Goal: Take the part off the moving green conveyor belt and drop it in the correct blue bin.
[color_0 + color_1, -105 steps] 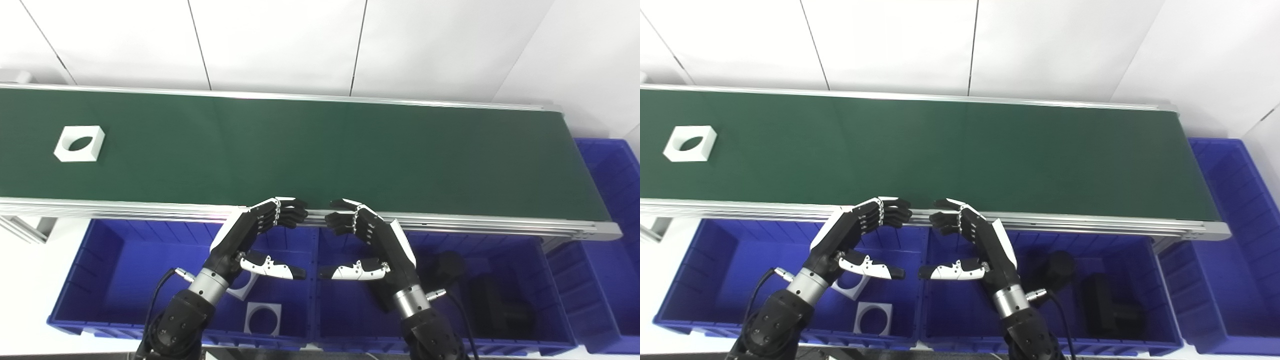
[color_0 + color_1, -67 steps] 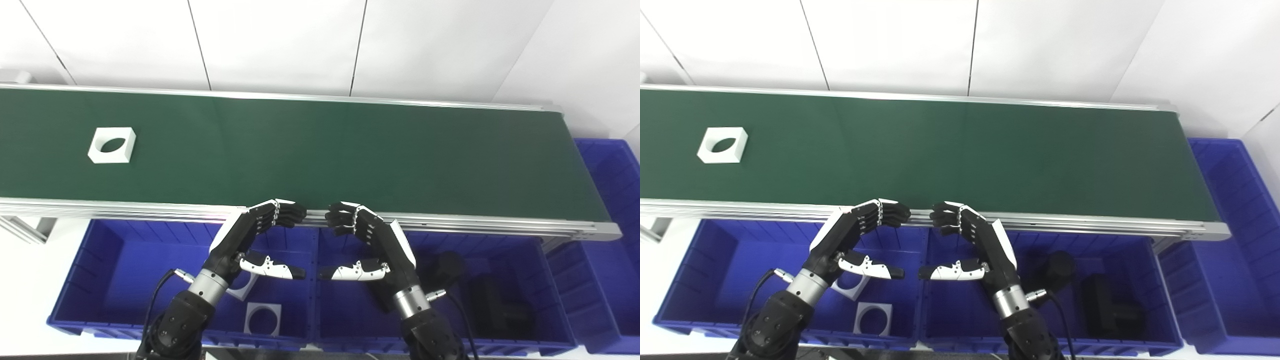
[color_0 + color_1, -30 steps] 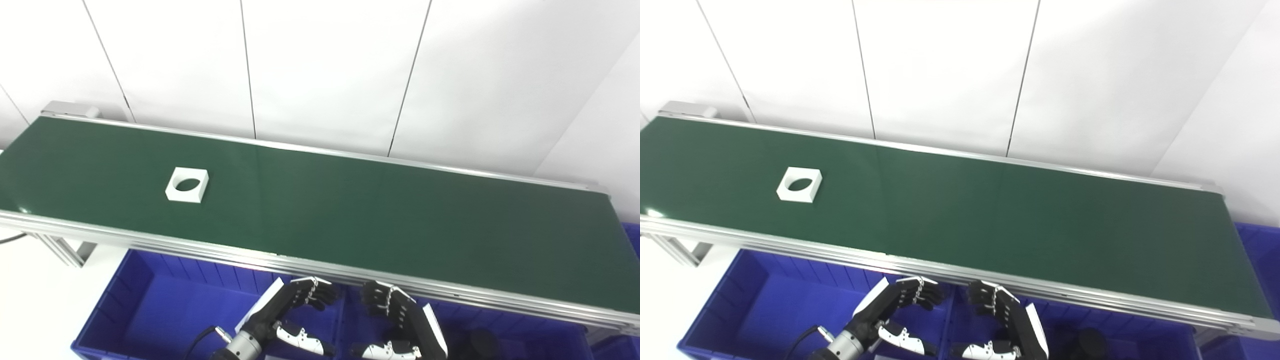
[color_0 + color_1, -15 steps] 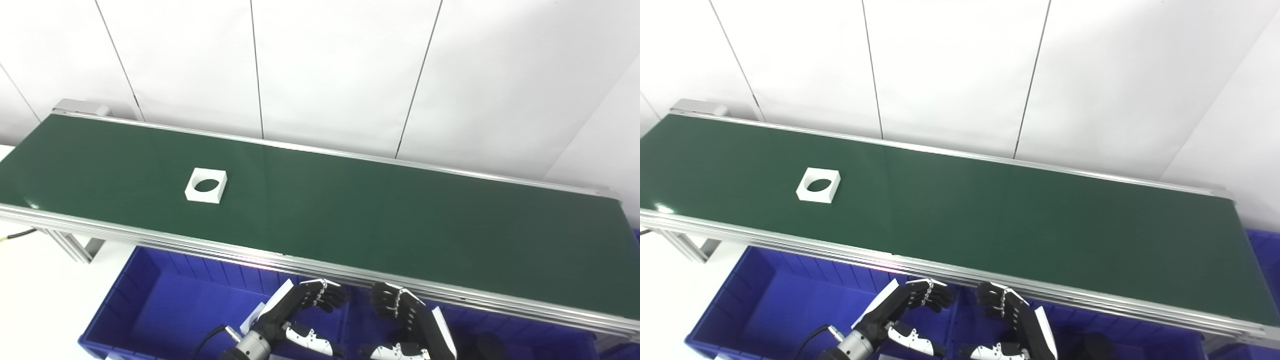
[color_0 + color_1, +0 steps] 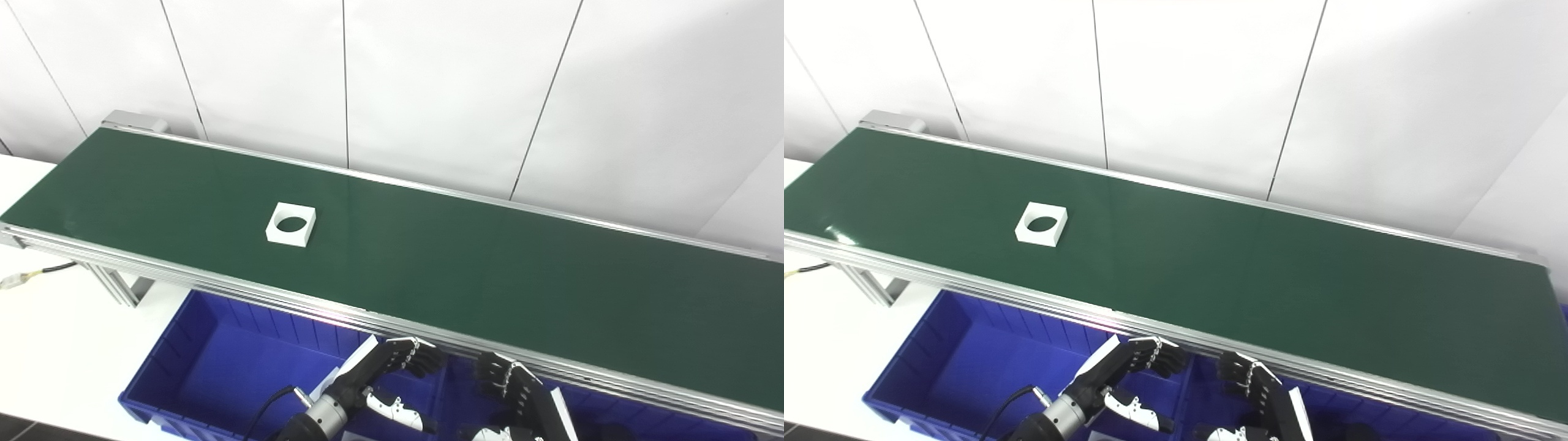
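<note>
The part (image 5: 291, 223), a white square block with a round hole, has ridden along the belt (image 5: 465, 269) nearer both hands, left (image 5: 380, 373) and right (image 5: 520, 401), which still wait empty, fingers apart, over the bin (image 5: 202, 343).

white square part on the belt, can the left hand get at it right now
Probably not yet. The white square part lies far up the green belt, while the left hand hovers open below the near rail over the blue bin. Nothing blocks the way.
</note>
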Action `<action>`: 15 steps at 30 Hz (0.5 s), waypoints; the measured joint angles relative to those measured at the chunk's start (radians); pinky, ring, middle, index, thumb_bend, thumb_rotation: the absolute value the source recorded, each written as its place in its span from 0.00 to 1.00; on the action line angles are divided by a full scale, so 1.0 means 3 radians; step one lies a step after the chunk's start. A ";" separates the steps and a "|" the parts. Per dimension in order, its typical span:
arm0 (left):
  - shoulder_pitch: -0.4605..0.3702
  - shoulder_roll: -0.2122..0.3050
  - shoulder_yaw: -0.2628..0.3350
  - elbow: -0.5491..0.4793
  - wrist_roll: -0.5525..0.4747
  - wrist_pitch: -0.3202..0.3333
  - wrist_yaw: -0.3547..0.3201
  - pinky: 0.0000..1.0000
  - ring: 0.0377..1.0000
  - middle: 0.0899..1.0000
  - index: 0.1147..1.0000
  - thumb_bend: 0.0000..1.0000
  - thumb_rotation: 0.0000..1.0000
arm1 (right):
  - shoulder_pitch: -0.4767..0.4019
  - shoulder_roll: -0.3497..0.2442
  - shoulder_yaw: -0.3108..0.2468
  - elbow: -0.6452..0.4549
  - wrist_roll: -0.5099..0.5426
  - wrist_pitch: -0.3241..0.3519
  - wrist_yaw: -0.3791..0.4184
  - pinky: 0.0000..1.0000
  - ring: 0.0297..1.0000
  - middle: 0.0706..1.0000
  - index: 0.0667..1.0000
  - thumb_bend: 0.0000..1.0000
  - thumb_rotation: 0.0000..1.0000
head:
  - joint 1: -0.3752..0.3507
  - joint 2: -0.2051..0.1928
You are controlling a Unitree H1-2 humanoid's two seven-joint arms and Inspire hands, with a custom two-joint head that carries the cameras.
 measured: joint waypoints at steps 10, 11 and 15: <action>0.0032 -0.0043 -0.0218 -0.1443 -0.0062 0.0059 -0.0332 0.58 0.66 0.67 0.65 0.97 0.18 | -0.0060 -0.0011 -0.0068 0.0109 0.0056 -0.0001 0.0102 0.66 0.71 0.73 0.71 0.80 0.00 | 0.0103 -0.0015; 0.0005 -0.0043 -0.0222 -0.1546 -0.0031 0.0079 -0.0365 0.59 0.67 0.68 0.66 0.97 0.17 | -0.0068 -0.0010 -0.0070 0.0109 0.0058 -0.0001 0.0114 0.66 0.70 0.71 0.71 0.80 0.00 | 0.0113 -0.0025; -0.0283 0.0015 -0.0071 -0.1734 0.0209 0.0252 -0.0423 0.60 0.68 0.70 0.68 0.97 0.17 | -0.0115 -0.0008 -0.0082 0.0117 0.0056 -0.0001 0.0145 0.66 0.70 0.70 0.71 0.81 0.00 | 0.0128 -0.0046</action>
